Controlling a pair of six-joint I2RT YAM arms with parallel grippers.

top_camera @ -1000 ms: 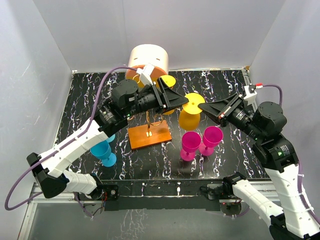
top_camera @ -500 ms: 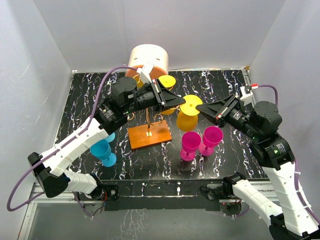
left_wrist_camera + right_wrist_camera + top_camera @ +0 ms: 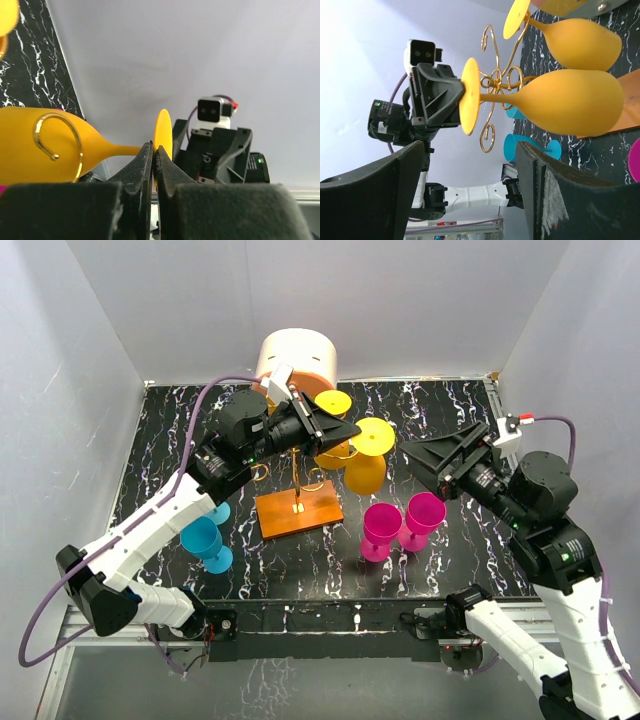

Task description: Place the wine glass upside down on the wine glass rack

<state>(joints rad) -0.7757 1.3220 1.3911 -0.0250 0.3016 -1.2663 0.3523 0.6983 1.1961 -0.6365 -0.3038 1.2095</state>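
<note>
Hanging foot-up just right of centre in the top view, the yellow wine glass [image 3: 366, 470] is held by its foot disc in the left gripper [image 3: 352, 429], just beside the wine glass rack [image 3: 298, 512], whose gold scrolls carry a second yellow glass [image 3: 333, 401]. The right gripper [image 3: 412, 458] stands released at centre right, near the glass but apart from it, above two pink glasses [image 3: 381, 524]. From the left wrist, the left gripper [image 3: 154, 147] is clenched on the thin edge of the foot at mid-frame. The stem runs left to the bowl of the wine glass [image 3: 30, 160], and a gold hook [image 3: 57, 135] crosses in front; whether the stem sits on any hook cannot be told. From the right wrist, the fingers [image 3: 370, 200] spread wide in the lower corners with nothing between them, and the wine glass [image 3: 565, 102] lies across the frame's right half before the scrolls of the wine glass rack [image 3: 492, 80]. The glass looks like light, stiff, smooth plastic. An edge pinch on the foot may let it swing, so the foot or stem seems the place to hold it.
</note>
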